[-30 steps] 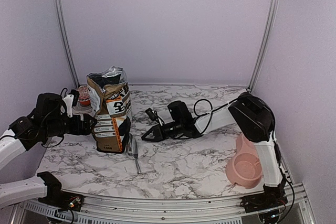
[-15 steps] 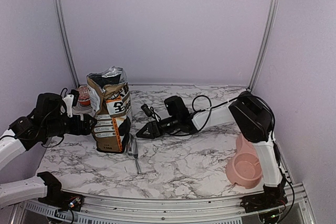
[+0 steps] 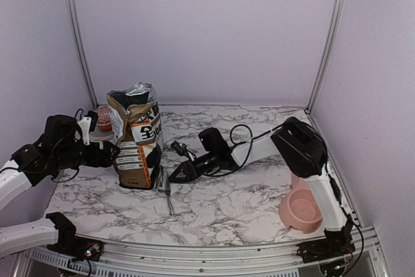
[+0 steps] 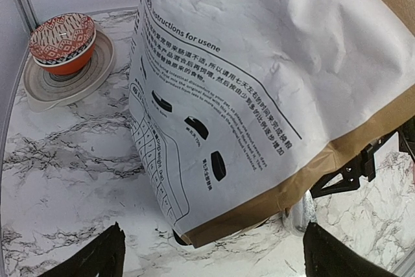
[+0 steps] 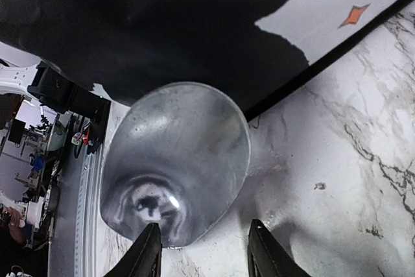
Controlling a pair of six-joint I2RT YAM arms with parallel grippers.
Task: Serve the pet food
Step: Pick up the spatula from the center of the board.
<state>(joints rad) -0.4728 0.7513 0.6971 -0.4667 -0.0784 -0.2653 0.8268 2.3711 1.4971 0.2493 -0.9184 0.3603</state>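
Note:
The pet food itself is hidden inside the brown-and-black paper bag (image 3: 136,144), which stands upright and open-topped at the left of the marble table. My left gripper (image 3: 109,154) is at the bag's left side. In the left wrist view that gripper (image 4: 217,257) is open wide, with the bag (image 4: 259,82) just ahead of its fingers and not touching them. A metal scoop (image 3: 165,186) lies on the table by the bag's right foot. My right gripper (image 3: 177,173) hovers low over it. In the right wrist view the gripper (image 5: 204,254) is open, with the scoop's bowl (image 5: 175,160) right in front of the fingers.
A pink pet bowl (image 3: 301,209) sits at the front right beside the right arm's base. Behind the bag, at the far left, a red patterned piece (image 4: 63,40) rests on a small round dish (image 4: 39,89). The enclosure's walls are close on three sides.
The right arm has swung left and lower toward the scoop, and its jaws have parted from shut. The left arm and the bag have not moved.

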